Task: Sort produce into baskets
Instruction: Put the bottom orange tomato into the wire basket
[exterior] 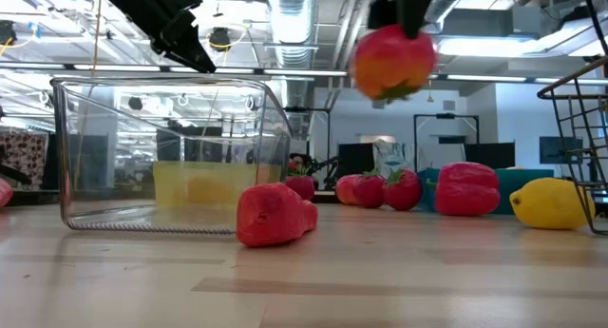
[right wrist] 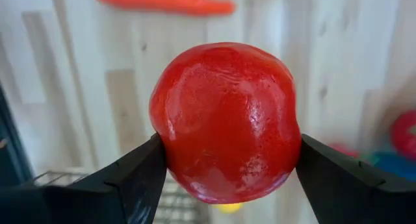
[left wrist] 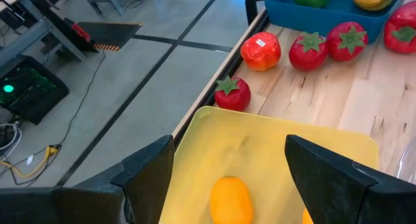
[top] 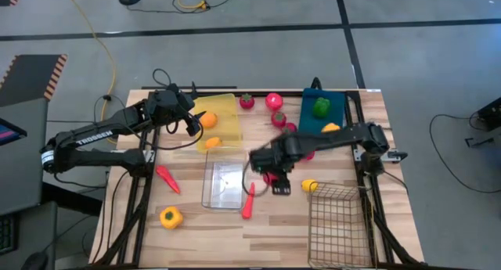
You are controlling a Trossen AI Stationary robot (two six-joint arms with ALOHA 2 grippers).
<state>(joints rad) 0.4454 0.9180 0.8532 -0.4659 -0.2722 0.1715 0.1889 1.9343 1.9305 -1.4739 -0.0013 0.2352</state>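
My right gripper [top: 272, 173] is shut on a glossy red tomato [right wrist: 227, 123], held in the air [exterior: 394, 60] over the table's middle, right of the clear bin [top: 223, 184]. My left gripper [left wrist: 227, 178] is open and empty above the translucent yellow bin [top: 221, 123], which holds an orange fruit [left wrist: 231, 198] and another orange piece [top: 213, 142]. The dark blue bin [top: 322, 113] holds a green pepper [top: 321, 107] and a yellow piece [top: 330, 127]. The wire-mesh basket [top: 338, 219] stands at the near right. My right gripper pinches the tomato by two opposite sides [right wrist: 168, 152] between its two fingers [right wrist: 136, 175]. The fingers come from above, pointing down. The tomato is lifted well clear of the table.
Loose on the table: several red tomatoes by the far edge, a lemon [top: 310, 185], a carrot [top: 249, 201], a red piece [top: 167, 178] and a yellow pepper [top: 171, 217] at the near left, and a red piece [exterior: 275, 214] beside the clear bin.
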